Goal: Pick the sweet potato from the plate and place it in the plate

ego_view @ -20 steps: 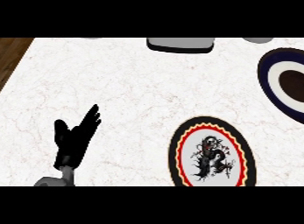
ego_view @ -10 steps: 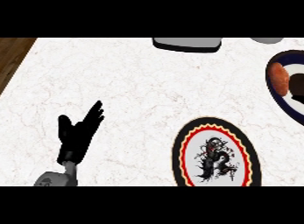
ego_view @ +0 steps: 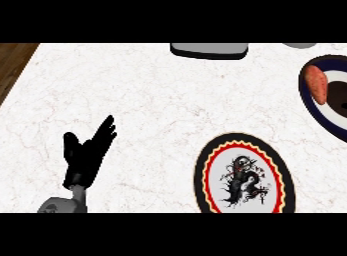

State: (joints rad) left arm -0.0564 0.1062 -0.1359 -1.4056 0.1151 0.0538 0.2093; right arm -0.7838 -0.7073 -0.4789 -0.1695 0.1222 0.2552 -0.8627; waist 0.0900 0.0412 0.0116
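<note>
Head view shows me the sweet potato (ego_view: 315, 84) lying on the left part of a dark blue plate (ego_view: 306, 95) at the right edge. Nearer to me, a plate with a red and yellow rim and a black dragon (ego_view: 244, 175) sits apart from it. My left hand (ego_view: 87, 152) rests at lower left on the white marble counter (ego_view: 146, 100), fingers straight, holding nothing. A grey object (ego_view: 209, 49) is at the far edge.

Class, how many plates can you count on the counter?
2. A dark-rimmed plate at the right edge, partly cut off, holds the sweet potato; a red-and-black dragon plate lies lower centre-right.
</note>
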